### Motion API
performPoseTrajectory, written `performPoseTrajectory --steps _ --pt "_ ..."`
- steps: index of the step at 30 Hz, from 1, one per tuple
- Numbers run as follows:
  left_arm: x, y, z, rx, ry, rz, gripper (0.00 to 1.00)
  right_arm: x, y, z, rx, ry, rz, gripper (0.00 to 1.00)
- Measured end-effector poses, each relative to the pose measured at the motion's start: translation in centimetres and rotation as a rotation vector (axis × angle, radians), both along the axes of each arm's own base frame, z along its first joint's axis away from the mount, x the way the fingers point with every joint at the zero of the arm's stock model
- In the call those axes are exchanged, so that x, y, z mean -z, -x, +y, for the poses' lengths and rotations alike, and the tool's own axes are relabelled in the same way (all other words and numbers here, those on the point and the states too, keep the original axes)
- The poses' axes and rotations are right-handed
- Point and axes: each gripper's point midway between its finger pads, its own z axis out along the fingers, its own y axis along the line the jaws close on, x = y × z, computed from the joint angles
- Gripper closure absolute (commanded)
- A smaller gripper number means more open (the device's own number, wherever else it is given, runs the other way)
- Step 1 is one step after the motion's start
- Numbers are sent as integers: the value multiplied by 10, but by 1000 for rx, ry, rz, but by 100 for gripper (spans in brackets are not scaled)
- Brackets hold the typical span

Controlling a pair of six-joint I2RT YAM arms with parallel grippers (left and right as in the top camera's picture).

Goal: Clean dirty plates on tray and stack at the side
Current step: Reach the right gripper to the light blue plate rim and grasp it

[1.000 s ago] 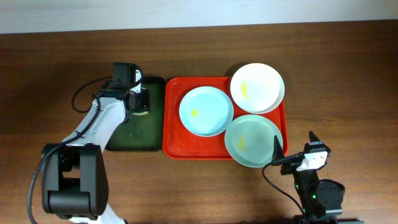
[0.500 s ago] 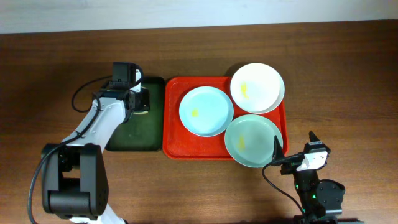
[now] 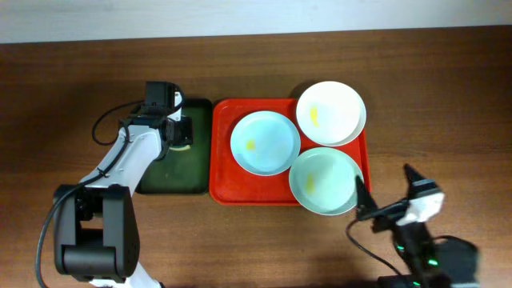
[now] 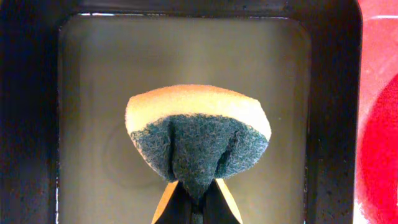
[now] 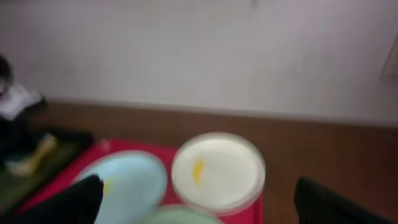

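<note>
Beside pale green plate (image 3: 324, 181) | right end effector (image 3: 385, 182) spread wide | contact unclear

no readable text, no labels

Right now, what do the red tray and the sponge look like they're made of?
The red tray looks like moulded plastic: even bright colour, smooth surface, rounded rim. The sponge looks like yellow foam with a dark green, rough, fibrous scouring layer.
</note>
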Motion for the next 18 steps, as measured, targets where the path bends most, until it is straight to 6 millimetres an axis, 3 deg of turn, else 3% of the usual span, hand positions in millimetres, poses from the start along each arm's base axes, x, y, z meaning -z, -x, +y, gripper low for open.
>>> performPoseTrajectory --steps 3,5,8,11,12,14,15,17,18 --pt "-1 -2 0 0 -1 -7 100 -57 8 1 -4 -2 104 2" --pt "-1 -2 0 2 -2 -7 100 -70 4 2 -11 -4 309 2" --pt "-1 -2 0 2 -2 -10 100 -79 -23 4 -19 -11 587 2" --pt "-1 -2 0 2 -2 -11 100 -87 -72 20 -99 -51 725 2" --pt "-1 -3 0 2 -2 -12 100 -83 -86 30 -154 -81 770 19" --pt "-1 -2 0 2 -2 -11 100 -70 -105 46 -243 -136 840 66" --pt "-1 -2 0 2 -2 -11 100 -56 -115 52 -275 -161 891 82" --pt "-1 -2 0 2 -2 -7 100 -23 -126 58 -299 -203 1028 85" --pt "0 -1 0 2 -2 -4 100 -6 -128 61 -302 -220 1101 78"
